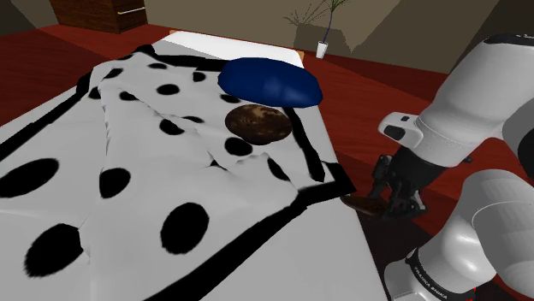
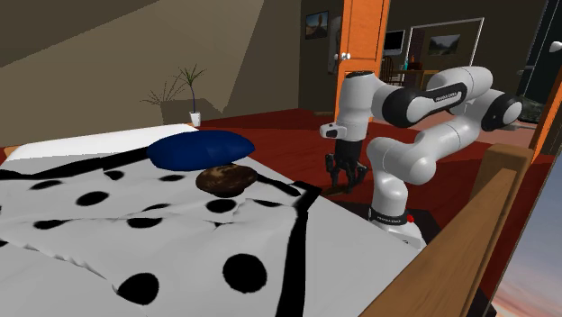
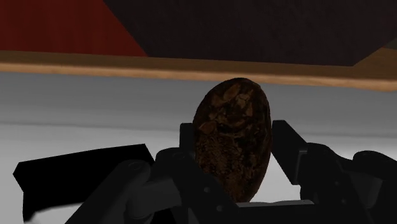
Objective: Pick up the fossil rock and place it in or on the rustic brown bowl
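Wrist view: fossil rock (image 3: pixel 232 137), oval, mottled dark brown with paler flecks, long axis running out along the fingers, clasped between the jaws of the black gripper (image 3: pixel 234 191). In the shoulder view the rock hangs just off the bed's near corner, low, close to the arm. The brown bowl (image 1: pixel 256 122) lies up and toward the shoulder view's left of the jaws, well apart, on the spotted cover (image 1: pixel 128 171), just beside the blue pillow (image 1: pixel 269 83). Likely next: lift, carry over.
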